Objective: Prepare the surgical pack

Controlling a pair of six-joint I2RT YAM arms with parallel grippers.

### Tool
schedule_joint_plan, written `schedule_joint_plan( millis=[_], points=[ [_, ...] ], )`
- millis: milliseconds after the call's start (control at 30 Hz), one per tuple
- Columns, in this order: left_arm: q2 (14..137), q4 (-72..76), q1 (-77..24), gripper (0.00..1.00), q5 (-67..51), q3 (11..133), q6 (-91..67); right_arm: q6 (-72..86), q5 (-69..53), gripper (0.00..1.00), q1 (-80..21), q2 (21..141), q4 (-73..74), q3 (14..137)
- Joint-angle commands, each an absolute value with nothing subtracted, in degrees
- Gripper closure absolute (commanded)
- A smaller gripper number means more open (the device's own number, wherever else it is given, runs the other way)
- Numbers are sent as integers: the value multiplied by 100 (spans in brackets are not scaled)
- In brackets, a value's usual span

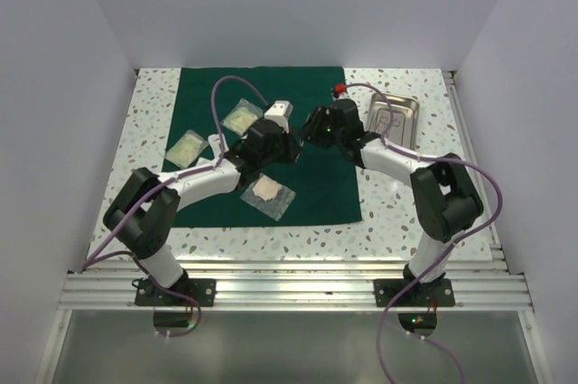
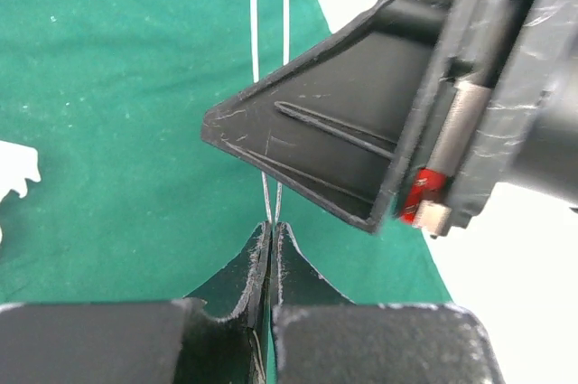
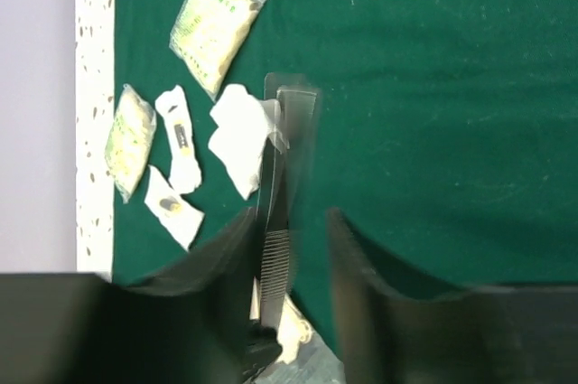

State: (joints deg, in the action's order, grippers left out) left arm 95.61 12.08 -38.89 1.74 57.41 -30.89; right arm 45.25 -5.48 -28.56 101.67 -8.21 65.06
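The dark green cloth (image 1: 316,194) lies flat on the table, with the small steel tray (image 1: 393,117) off its right edge. My left gripper (image 2: 271,230) is shut on a thin steel pair of tweezers (image 2: 269,194), whose two prongs point away over the cloth (image 2: 108,86). Both grippers meet above the cloth's middle, the left gripper (image 1: 293,151) beside the right gripper (image 1: 309,131). In the right wrist view the tweezers' ridged grip (image 3: 278,253) stands between my right gripper's (image 3: 291,214) parted jaws, against the left finger, with a gap to the other. That view is blurred.
Three clear gauze pouches lie on the cloth: one (image 1: 242,117) at the back, one (image 1: 187,149) at the left edge, one (image 1: 268,194) in front. Torn white wrapper pieces (image 3: 237,135) lie near the left pouches. White walls enclose the table on three sides.
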Motion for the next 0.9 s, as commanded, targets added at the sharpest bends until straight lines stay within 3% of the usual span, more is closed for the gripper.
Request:
schedule_joint_plan(
  millis=[0,133,233,267,333,367,533,667,867],
  points=[
    [9316,1617,-3955,100,229,5898,-3138,4614,-466,67,-2883,10186,-1010,6469],
    [9351,1608,-3964,100,220,5932,-3138,4676,-527,90,-2892,10169,-1055,6460],
    [9326,1573,-3964,81,281,5924,-3120,4658,-519,98,-2874,10090,-958,6495],
    [9290,1573,-3964,60,299,5898,-3120,4606,-510,99,-2839,10046,-915,6521],
    [9124,1582,-3964,40,413,5801,-3085,4509,-501,100,-2734,10028,-651,6679],
    [9062,1556,-3964,36,465,5757,-3050,4457,-544,100,-2585,10020,-581,6714],
    [8641,1196,-3955,27,869,5651,-2822,4272,-940,100,-1733,9940,-273,6837],
    [8508,678,-3929,22,1282,5678,-2646,3166,-993,100,-942,10414,1426,7767],
    [8569,334,-3639,18,1494,5660,-2628,2295,-54,100,-466,11030,2548,8648]
  ],
)
